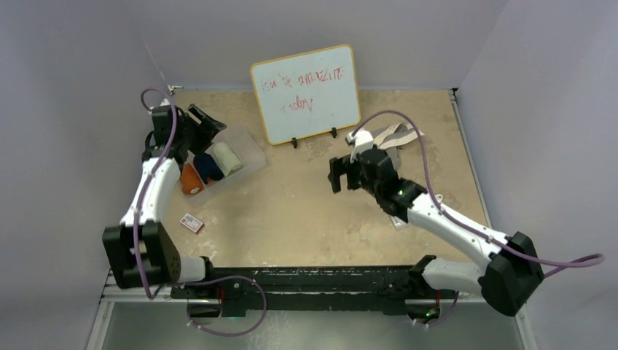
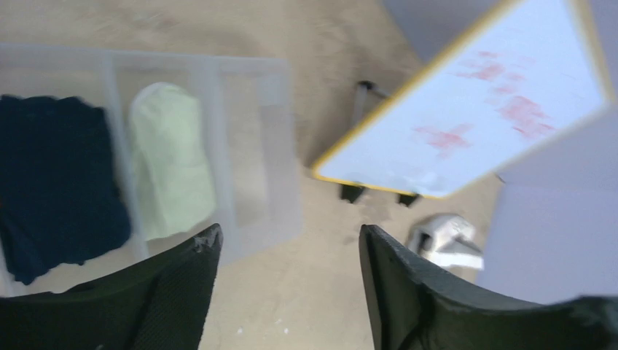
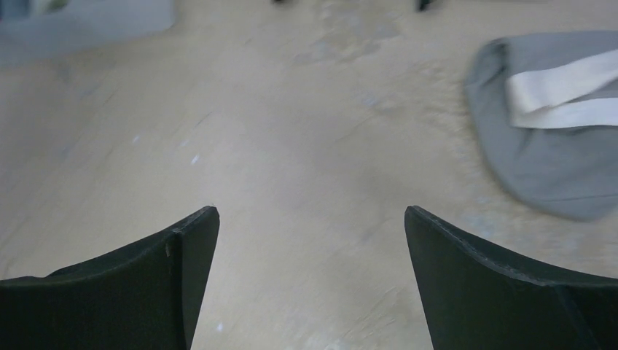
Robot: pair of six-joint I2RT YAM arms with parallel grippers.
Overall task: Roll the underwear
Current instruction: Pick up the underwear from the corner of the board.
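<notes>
Small white card point(image 1: 192, 223) lies flat on the tan, scuffed table point(image 1: 291, 219), near left. Right gripper point(image 3: 312, 215) hangs over mid-table, black fingers spread wide, nothing between them. Clear plastic bin point(image 1: 251, 146) sits far left, split by dividers. Soft orange roll point(image 1: 191, 179), navy roll point(image 1: 208, 167) and cream roll point(image 1: 227, 157) lie in it side by side, long axes parallel, far-left to near-right. Left gripper point(image 2: 289, 237) is over the bin's far end, fingers apart, holding nothing. Grey underwear point(image 3: 554, 160) lies flat far right, beige waistband point(image 3: 565, 95) across it. Whiteboard point(image 1: 306, 91) stands at the back.
</notes>
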